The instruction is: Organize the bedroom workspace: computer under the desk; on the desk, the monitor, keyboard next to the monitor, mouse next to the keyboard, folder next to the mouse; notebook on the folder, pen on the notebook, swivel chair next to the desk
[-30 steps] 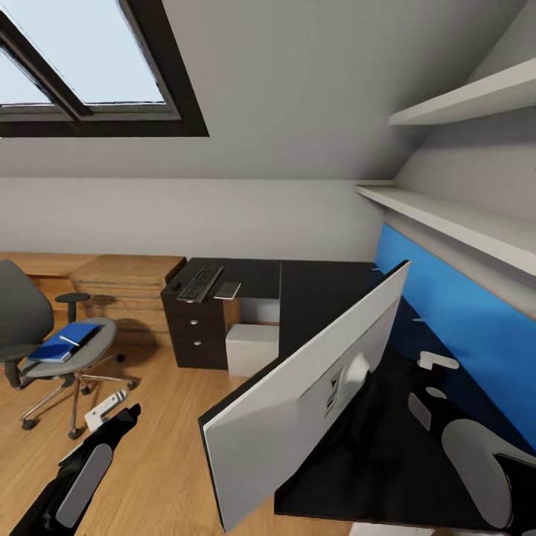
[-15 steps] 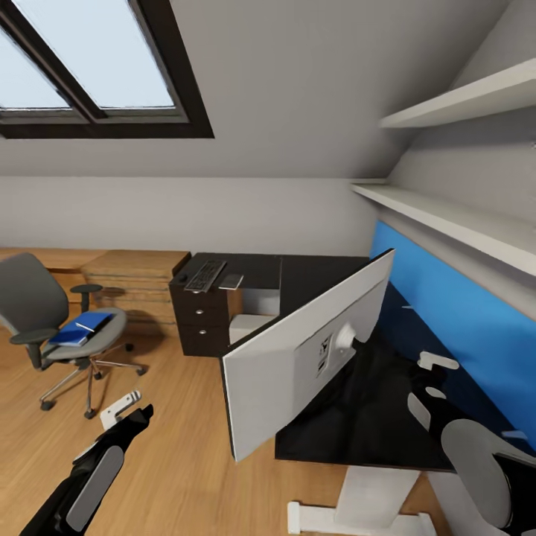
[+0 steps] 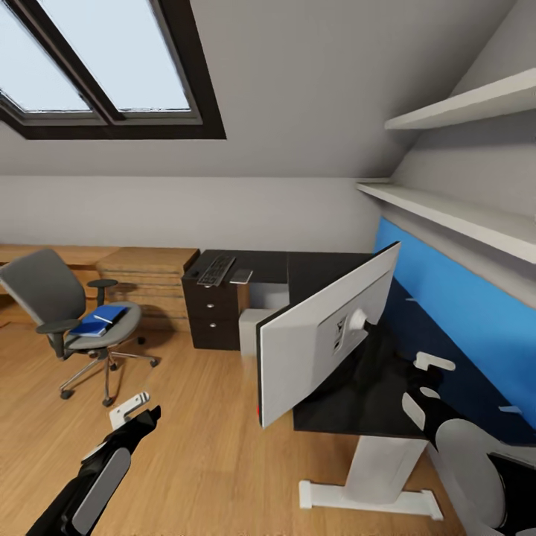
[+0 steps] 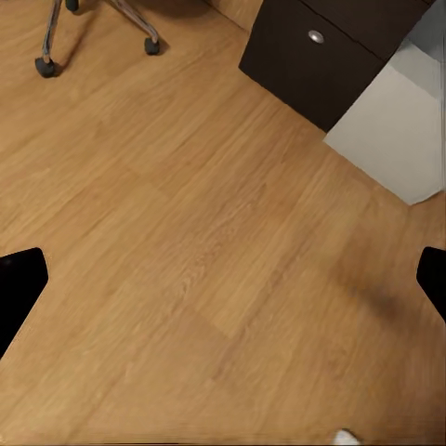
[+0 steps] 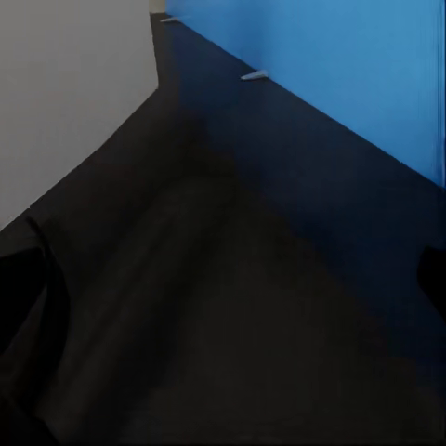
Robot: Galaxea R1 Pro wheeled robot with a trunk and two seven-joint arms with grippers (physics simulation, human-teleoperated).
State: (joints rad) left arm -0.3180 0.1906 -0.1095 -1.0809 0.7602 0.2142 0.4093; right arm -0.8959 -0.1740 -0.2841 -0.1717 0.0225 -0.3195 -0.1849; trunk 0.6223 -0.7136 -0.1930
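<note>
Left gripper (image 3: 134,411) spread wide over bare oak floor (image 4: 204,269); right gripper (image 3: 426,380) spread above desk (image 3: 350,387), at 3 o'clock from monitor (image 3: 327,339). No legible writing. Folder (image 3: 99,321) on swivel chair (image 3: 82,320) at 9 o'clock. View pulled back since earlier, desk foot revealed.

Head overlooks desk (image 3: 327,275); wrists close: floor (image 4: 204,232), desktop.

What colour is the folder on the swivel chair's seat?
Bright blue; the folder shows best in the head view, lying on the swivel chair.
</note>
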